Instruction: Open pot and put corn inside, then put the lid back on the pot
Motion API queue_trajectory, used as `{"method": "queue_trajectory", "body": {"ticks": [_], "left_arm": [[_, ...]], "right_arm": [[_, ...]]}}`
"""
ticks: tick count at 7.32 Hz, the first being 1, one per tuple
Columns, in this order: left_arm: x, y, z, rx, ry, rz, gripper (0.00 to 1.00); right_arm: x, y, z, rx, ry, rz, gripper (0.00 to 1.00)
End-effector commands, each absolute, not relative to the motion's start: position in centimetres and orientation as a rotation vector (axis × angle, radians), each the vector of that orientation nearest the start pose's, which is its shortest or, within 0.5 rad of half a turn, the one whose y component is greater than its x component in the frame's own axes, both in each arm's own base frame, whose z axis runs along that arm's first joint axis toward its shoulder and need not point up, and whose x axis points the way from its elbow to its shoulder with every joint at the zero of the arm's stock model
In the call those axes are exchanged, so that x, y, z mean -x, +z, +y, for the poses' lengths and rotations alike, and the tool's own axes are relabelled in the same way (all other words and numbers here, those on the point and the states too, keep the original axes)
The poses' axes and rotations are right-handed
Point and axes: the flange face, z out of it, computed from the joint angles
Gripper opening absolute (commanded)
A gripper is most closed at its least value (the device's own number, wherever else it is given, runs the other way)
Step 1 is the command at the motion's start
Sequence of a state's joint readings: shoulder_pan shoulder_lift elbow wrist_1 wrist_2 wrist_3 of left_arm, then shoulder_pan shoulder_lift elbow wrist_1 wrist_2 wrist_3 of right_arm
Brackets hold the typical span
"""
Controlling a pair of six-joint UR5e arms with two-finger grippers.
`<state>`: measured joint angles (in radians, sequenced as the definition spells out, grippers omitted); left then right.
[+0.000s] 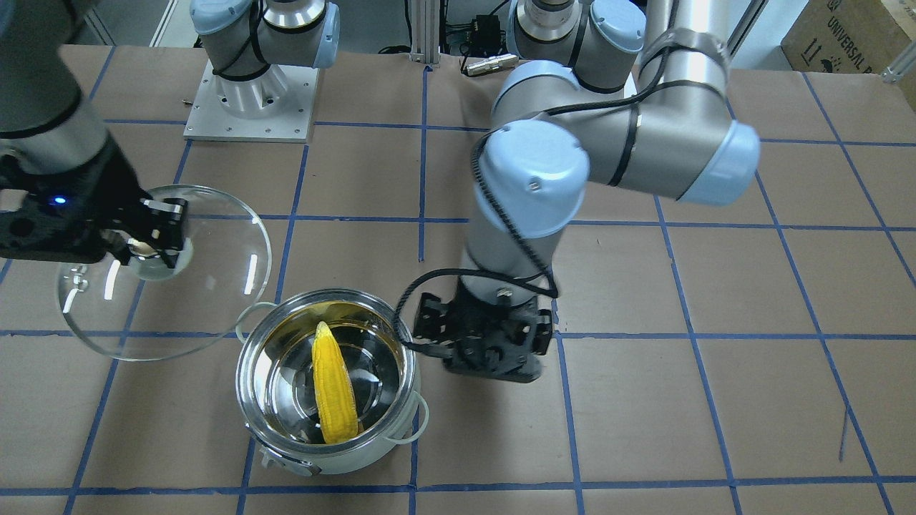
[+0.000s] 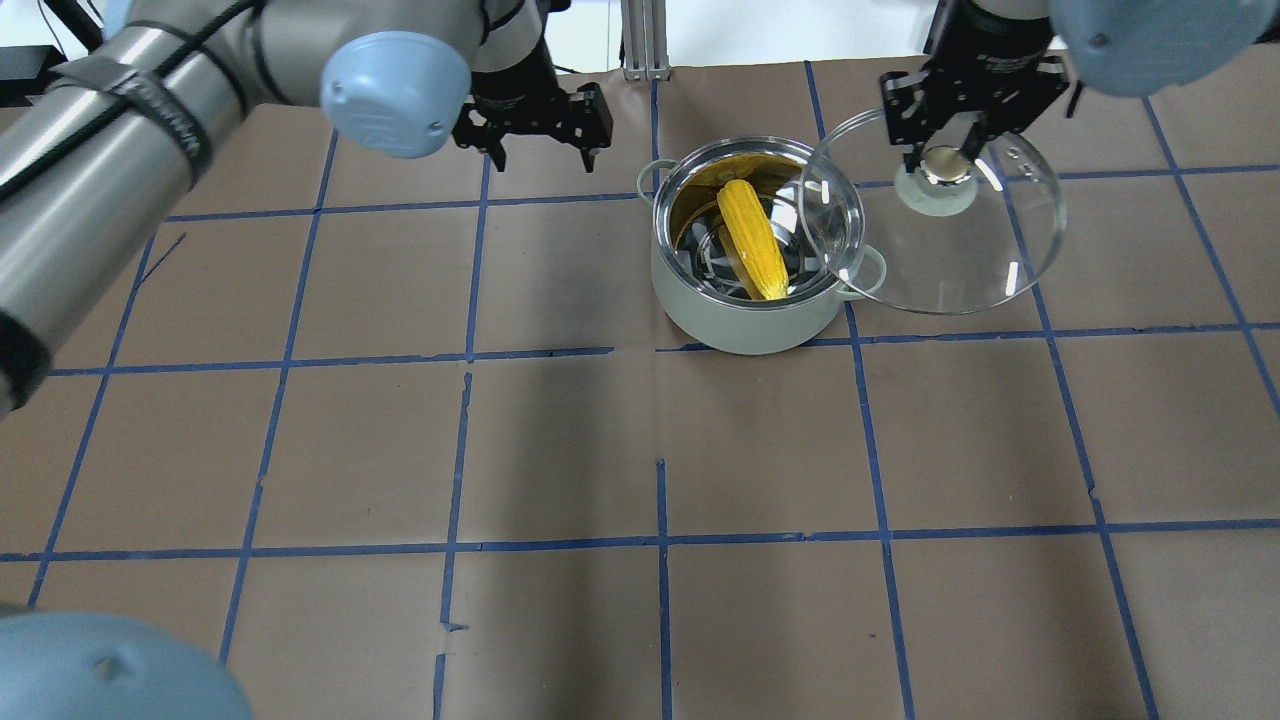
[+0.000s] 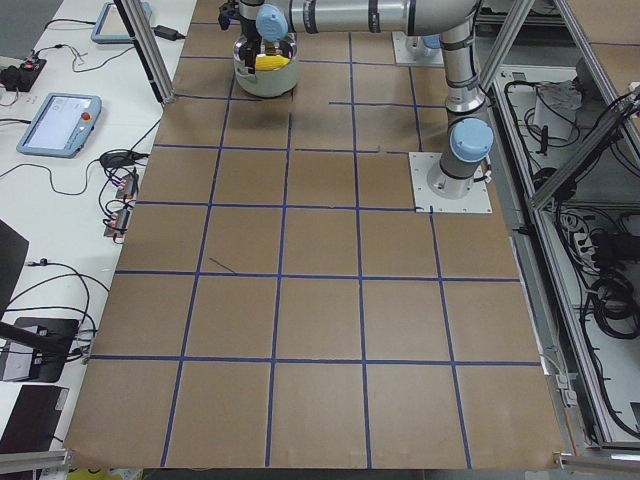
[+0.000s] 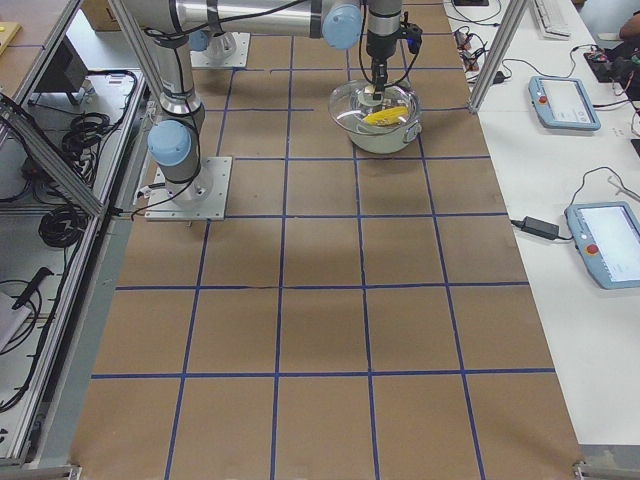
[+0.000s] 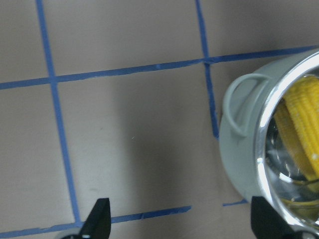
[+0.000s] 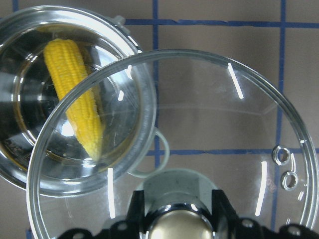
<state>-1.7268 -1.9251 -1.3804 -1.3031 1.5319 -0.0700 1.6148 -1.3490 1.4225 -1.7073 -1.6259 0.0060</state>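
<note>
**Corn in the open pot, lid held off to one side**

I see the pot [image 2: 745, 322] standing upright and uncovered on the table [image 2: 560, 450]. The corn [image 2: 752, 238] lies inside the pot, slanting across its shiny bottom, with the tapered end toward the robot's side of the pot. To the pot's right, the right gripper [image 2: 940, 165] is clamped on the cream knob [image 6: 174, 226] of the lid [image 2: 965, 265] and holds the glass disc up off the table. From overhead the lid's edge overlaps the pot's rim. The front view shows the lid beside the pot and not resting on it. On the pot's left, near one loop handle but not touching it, the left gripper [image 2: 542, 158] hangs with its fingers spread wide and holds nothing.
</note>
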Motion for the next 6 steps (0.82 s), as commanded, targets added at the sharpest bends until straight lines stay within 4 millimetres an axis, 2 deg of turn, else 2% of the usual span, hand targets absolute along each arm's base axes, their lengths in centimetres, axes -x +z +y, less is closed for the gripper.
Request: {"method": "queue_trajectory", "body": {"ticks": [1,2,3,4,5,6], "left_arm": [[16.3,45.9,-56.6,-0.094,-0.061,3.15,1.0],[14.3,48.1,-55.1,-0.057,0.001,3.096,1.0],[14.3,50.0,-54.6,-0.054,-0.029,3.104,1.0],[14.4,51.6,-54.9,-0.05,-0.079,3.129,1.0],[14.5,52.3,-54.9,-0.052,-0.096,3.128,1.0],[14.6,52.1,-54.8,-0.057,-0.087,3.123,1.0]], "right_arm": [[-22.3,42.3,-61.1,0.208,-0.135,3.171,0.4],[-24.0,41.4,-62.8,0.245,-0.129,3.133,0.4],[-25.2,40.8,-63.8,0.269,-0.122,3.133,0.4],[-25.7,40.3,-64.1,0.279,-0.112,3.132,0.4],[-25.7,40.2,-64.2,0.298,-0.117,3.129,0.4],[-25.8,39.6,-64.4,0.353,-0.107,3.124,0.4]]}}
